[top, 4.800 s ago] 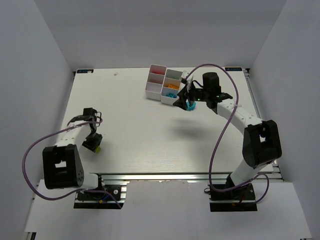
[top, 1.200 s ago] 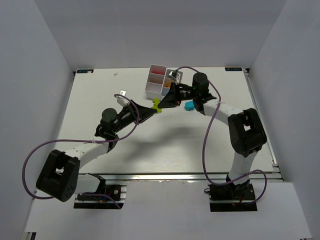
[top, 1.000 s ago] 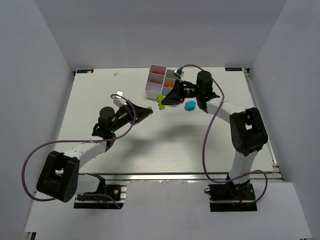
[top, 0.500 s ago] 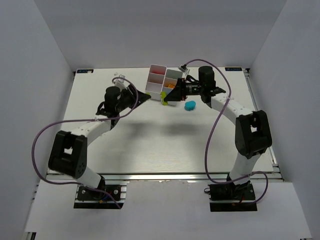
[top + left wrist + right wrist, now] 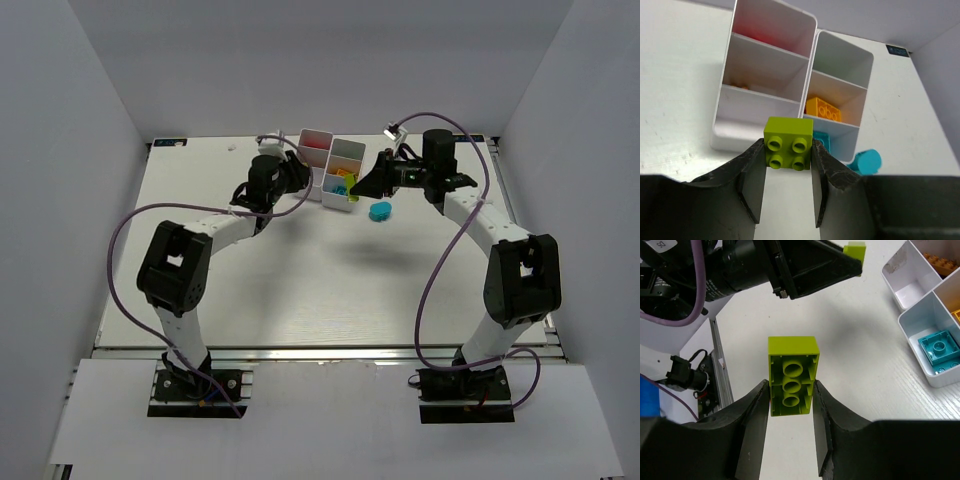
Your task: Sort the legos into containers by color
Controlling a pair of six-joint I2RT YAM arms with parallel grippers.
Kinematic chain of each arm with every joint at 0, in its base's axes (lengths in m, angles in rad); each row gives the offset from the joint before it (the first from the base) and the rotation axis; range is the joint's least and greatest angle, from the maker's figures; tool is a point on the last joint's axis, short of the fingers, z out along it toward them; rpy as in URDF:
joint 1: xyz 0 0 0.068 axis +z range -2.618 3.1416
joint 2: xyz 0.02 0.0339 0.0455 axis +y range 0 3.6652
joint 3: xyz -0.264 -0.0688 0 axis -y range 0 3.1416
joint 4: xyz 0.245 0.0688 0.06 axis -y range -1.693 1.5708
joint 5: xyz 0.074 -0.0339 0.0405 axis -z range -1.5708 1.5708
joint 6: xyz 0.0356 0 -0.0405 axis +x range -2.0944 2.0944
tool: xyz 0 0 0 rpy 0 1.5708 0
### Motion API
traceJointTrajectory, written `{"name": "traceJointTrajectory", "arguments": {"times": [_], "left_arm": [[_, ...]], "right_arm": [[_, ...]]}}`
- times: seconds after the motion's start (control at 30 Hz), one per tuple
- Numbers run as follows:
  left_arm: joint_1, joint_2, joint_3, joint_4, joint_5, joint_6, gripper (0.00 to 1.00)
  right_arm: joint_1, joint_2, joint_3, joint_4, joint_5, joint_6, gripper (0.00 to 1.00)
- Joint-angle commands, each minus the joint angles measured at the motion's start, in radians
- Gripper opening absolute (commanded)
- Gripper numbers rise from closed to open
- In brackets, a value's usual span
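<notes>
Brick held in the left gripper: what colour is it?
The brick is lime green, shown best in the left wrist view.

Containers [image 5: 330,165] between left gripper [image 5: 788,147] and right gripper [image 5: 790,387] — far on the table [image 5: 300,290]

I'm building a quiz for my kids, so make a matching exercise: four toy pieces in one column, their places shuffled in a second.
Pieces:
1. square lime brick
2. long lime brick
3. yellow-orange brick
4. round blue piece

Places:
A. on the table beside the bin
B. held in the right tool
C. in a middle compartment of the bin
D. held in the left tool

Pairs: 1-D, 2-B, 3-C, 4-A
</notes>
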Motion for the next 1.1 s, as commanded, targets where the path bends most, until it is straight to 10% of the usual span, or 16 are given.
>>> {"name": "traceJointTrajectory", "arguments": {"times": [0.0,0.47,1.07], "left_arm": [[-0.024,0.02,0.068,0.065,-0.116,0.167,0.0],[-0.04,0.163,0.206,-0.004,-0.18,0.202,0.11],[-0.055,0.176,0.224,-0.055,-0.195,0.21,0.5]], "right_arm": [[-0.001,-0.034,-0.009,0.0,0.003,-0.041,0.0],[-0.004,-0.037,-0.02,0.008,0.003,-0.046,0.0],[-0.007,-0.011,0.003,0.007,0.014,-0.058,0.02]]}}
